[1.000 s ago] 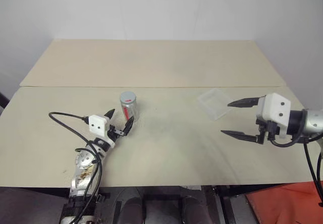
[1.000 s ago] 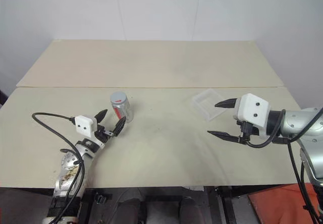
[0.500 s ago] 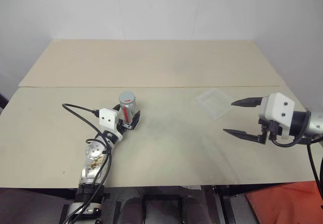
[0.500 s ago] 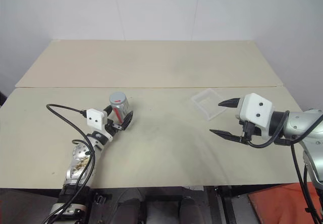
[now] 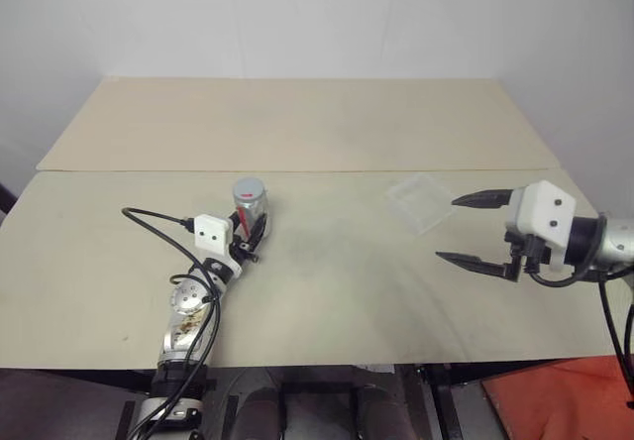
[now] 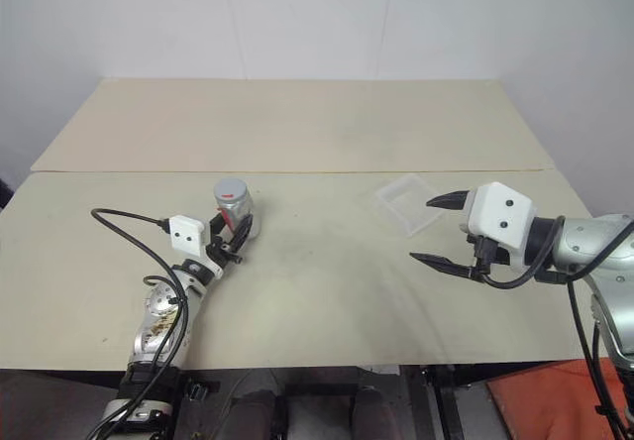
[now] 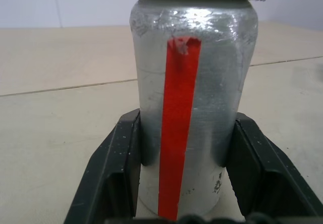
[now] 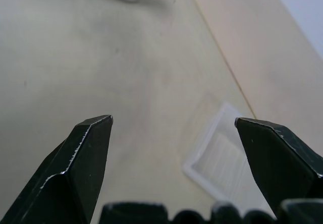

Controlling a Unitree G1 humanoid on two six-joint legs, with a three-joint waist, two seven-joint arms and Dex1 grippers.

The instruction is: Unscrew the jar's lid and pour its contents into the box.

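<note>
The silver jar [image 5: 250, 207] stands upright on the table, left of centre, a red strip [image 7: 177, 123] running down its side. Its grey lid [image 5: 249, 187] sits on top. My left gripper [image 5: 252, 237] is shut on the jar's lower body, and both black fingers [image 7: 117, 171] press its sides in the left wrist view. The clear box [image 5: 420, 202] lies flat at the right. Just right of it my right gripper [image 5: 464, 229] hovers open with nothing between its fingers. The contents are hidden inside the jar.
The tan table [image 5: 337, 291] is made of two boards with a seam [image 5: 327, 170] across the middle. A black cable [image 5: 149, 217] loops off my left wrist over the tabletop. A white wall [image 5: 317, 14] stands behind the far edge.
My left gripper moved forward around the jar and then closed on it. My right gripper has stayed open in the same place.
</note>
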